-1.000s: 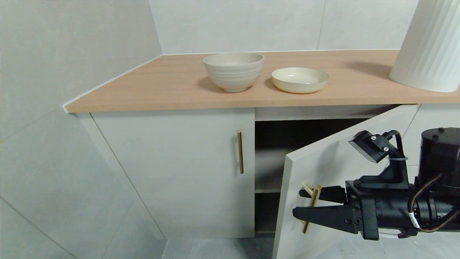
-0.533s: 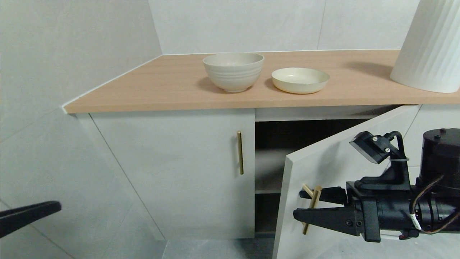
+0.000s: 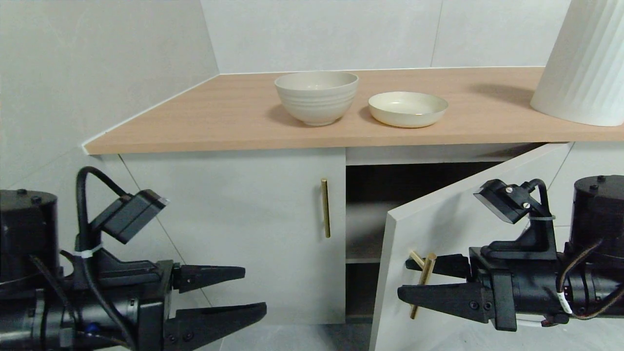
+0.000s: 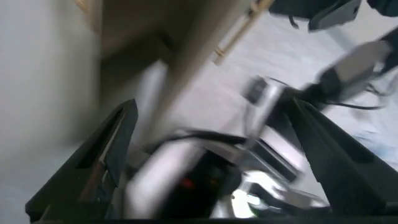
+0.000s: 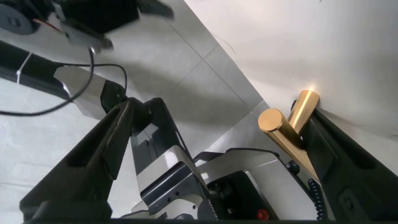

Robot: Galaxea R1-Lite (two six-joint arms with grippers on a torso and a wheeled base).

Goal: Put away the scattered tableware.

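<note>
My left gripper (image 3: pixel 254 289) has swung into the head view within the last second, fingers apart, low before the closed door (image 3: pixel 234 229). My right gripper (image 3: pixel 403 278) has stayed put, fingers apart astride the handle (image 3: pixel 423 282) of the half-open door (image 3: pixel 448 214), though I can't tell whether they touch it. The bowl (image 3: pixel 316 97) and plate (image 3: pixel 407 108) wait on the tabletop (image 3: pixel 219 117), so the stowing probably starts next.
</note>
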